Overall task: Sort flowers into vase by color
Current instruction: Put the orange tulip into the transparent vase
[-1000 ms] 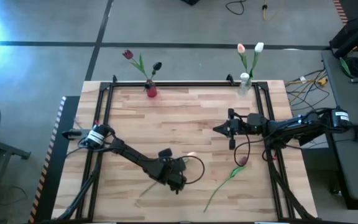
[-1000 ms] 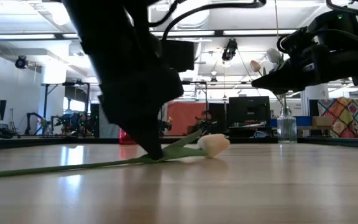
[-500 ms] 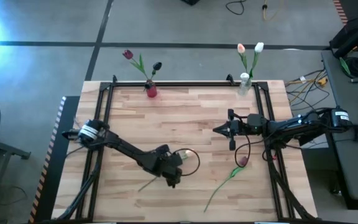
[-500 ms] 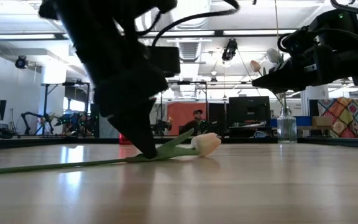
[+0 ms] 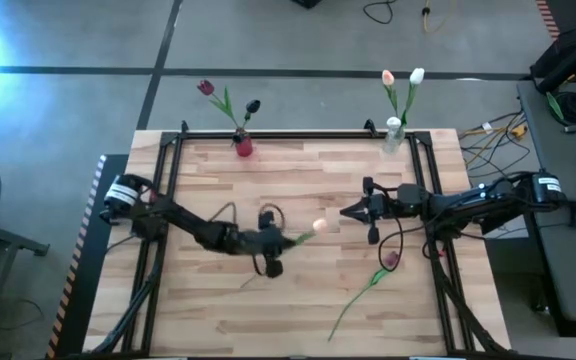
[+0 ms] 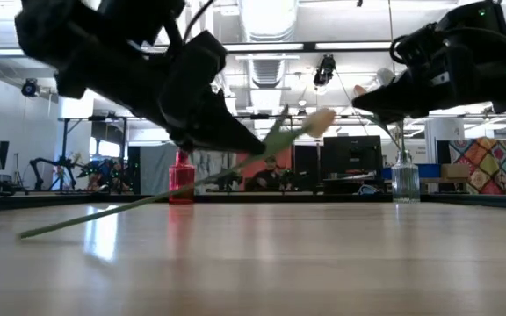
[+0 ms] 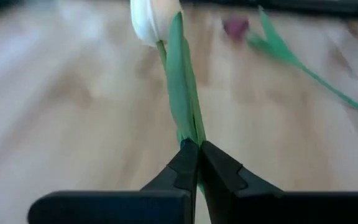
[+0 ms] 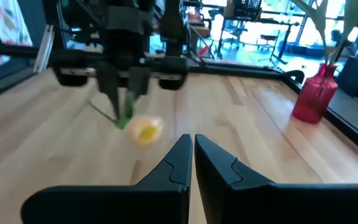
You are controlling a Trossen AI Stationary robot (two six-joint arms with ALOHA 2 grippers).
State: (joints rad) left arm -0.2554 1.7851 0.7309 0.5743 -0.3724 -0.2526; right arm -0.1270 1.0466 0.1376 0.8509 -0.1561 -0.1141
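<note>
Near front edge of the light wooden desk (image 5: 298, 190), right of centre, a dark maroon-headed tulip with long green stem (image 5: 373, 277) lies flat. Mid-desk, left gripper (image 5: 276, 242) is clamped on the green stem of a pale peach-white tulip (image 5: 317, 227), lifted off the wood, head tilted up toward the right. Right gripper (image 5: 346, 210) hangs just beyond it, fingers closed, holding nothing. At far edge: small red vase (image 5: 243, 147) left with dark tulips, clear glass vase (image 5: 394, 135) right with pale tulips.
</note>
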